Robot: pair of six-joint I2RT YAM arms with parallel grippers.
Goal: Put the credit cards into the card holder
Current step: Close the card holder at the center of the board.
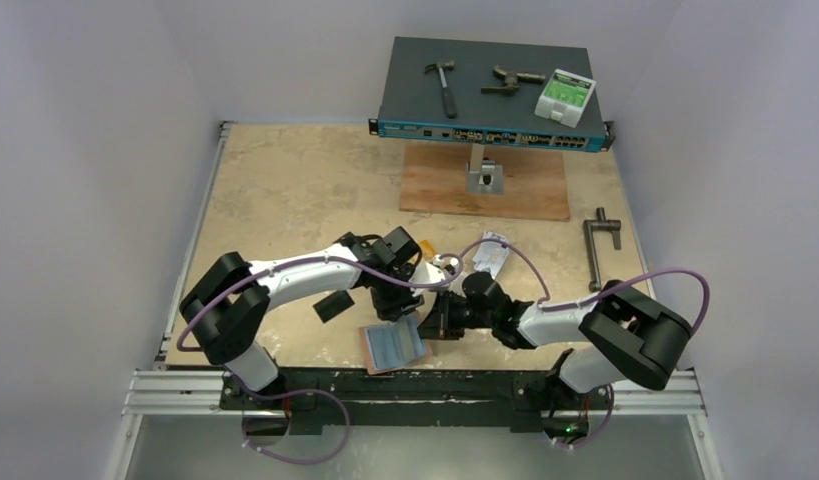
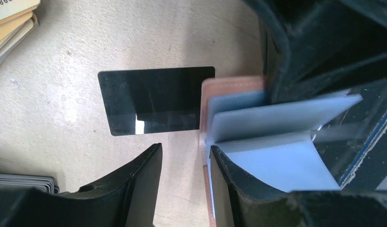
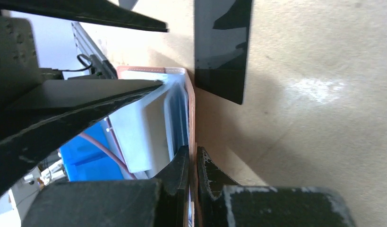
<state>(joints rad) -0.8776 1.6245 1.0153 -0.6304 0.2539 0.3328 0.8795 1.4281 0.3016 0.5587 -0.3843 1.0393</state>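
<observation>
Steadying the salmon-pink leather-look card holder (image 3: 192, 101) on the worktop (image 2: 111, 38), the right tool (image 3: 193, 163) clamps its wall. The left tool (image 2: 185, 151), half-spread and empty, hovers beside the glossy black rectangular card (image 2: 156, 99), probably the next pickup.

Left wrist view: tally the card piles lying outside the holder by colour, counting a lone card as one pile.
Black piles: 2, one cut off at the bottom left edge
Orange-gold pile: 1, cut off at the top left edge
Total: 3 piles; the number of cards in each pile cannot be told.
</observation>
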